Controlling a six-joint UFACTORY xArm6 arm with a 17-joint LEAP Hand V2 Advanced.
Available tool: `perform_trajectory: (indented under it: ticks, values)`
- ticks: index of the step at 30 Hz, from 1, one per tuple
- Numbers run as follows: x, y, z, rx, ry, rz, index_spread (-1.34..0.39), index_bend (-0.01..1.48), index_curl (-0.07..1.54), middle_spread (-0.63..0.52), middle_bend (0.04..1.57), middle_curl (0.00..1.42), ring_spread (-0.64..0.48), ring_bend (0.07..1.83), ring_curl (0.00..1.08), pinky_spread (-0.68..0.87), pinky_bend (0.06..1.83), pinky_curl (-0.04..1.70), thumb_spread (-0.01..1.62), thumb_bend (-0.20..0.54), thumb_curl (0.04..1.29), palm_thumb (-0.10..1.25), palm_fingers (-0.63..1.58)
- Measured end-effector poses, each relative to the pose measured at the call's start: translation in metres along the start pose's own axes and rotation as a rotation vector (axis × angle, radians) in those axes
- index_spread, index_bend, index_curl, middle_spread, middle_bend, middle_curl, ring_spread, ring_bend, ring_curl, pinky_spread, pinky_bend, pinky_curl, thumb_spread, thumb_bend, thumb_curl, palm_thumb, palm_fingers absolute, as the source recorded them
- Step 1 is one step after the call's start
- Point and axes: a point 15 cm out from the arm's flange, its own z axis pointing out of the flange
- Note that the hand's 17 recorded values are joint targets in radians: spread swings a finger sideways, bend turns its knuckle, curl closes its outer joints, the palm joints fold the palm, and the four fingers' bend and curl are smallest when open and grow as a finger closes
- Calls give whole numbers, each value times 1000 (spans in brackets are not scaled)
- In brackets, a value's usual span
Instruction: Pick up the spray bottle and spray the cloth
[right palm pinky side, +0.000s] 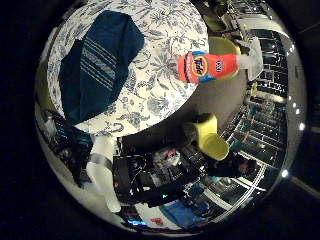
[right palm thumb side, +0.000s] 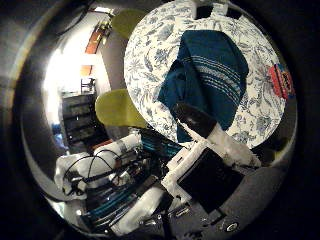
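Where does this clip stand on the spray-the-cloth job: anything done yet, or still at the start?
Nothing looks done yet. The spray bottle stands on the patterned table with nothing holding it, apart from the dark blue cloth, which lies folded there. In hand: the hand sits well above the table with one finger straight. Left: reaching the bottle, grasping it, lifting it and spraying the cloth.

An orange bottle (right palm pinky side: 207, 66) stands upright at the table's edge, apart from the crumpled dark-blue striped cloth (right palm pinky side: 100, 62).
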Motion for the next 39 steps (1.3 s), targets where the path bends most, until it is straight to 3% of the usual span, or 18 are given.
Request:
perform_trajectory:
  ticks: [5,15,26,39]
  values:
    - [-19,12,-20,59,-90,-43,-355,174,333,-13,290,350,200,332,199,388,390,175,1117,-19,306,692,456]
    - [23,29,-51,271,-237,74,-260,145,268,47,218,335,201,393,222,390,548,223,1106,-29,297,605,225]
    - [101,45,-69,621,-404,255,-233,146,250,85,340,359,217,451,236,409,573,227,1087,-24,305,579,240]
    - [185,102,-47,761,-572,382,-226,153,265,82,373,351,216,472,232,403,582,224,1050,-24,312,565,217]
